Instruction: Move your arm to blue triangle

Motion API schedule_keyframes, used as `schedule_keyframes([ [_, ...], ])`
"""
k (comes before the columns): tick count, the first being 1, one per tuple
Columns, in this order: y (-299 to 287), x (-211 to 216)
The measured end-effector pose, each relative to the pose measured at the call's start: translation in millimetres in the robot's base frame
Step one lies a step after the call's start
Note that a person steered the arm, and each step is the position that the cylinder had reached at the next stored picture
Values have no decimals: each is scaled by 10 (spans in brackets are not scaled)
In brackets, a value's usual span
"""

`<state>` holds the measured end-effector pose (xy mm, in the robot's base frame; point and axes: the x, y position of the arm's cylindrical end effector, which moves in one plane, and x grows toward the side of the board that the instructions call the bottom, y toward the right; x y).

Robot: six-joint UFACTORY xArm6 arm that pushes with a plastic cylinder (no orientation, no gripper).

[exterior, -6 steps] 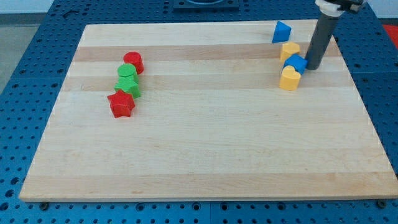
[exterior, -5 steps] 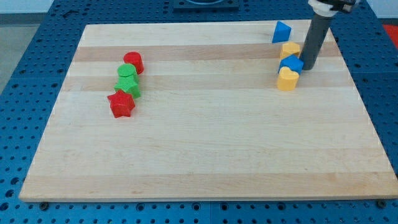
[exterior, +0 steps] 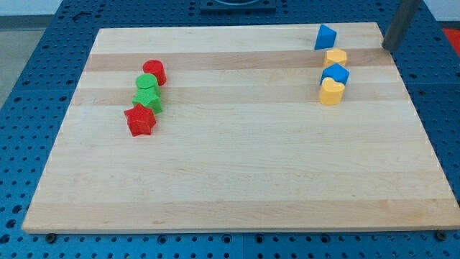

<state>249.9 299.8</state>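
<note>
The blue triangle (exterior: 325,37) lies near the top right corner of the wooden board (exterior: 237,173). My tip (exterior: 389,47) is at the board's right edge, to the right of the blue triangle and well apart from it. Just below the triangle stands a column of three blocks: a yellow block (exterior: 335,57), a blue block (exterior: 335,74) and a yellow heart (exterior: 331,92).
At the left, a red cylinder (exterior: 154,71), a green cylinder (exterior: 146,83), a green block (exterior: 149,99) and a red star (exterior: 140,120) stand in a close diagonal line. Blue perforated table surrounds the board.
My tip has moved from beside the blue block up and to the right, to the board's right edge. The blue block and yellow heart shifted slightly left before that.
</note>
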Motion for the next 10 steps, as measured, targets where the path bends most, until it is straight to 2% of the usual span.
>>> schedule_keyframes([
  [1,-39,-487],
  [2,-183,-580],
  [6,-937,-223],
  [8,-1463,-464],
  [10,-1707,-61],
])
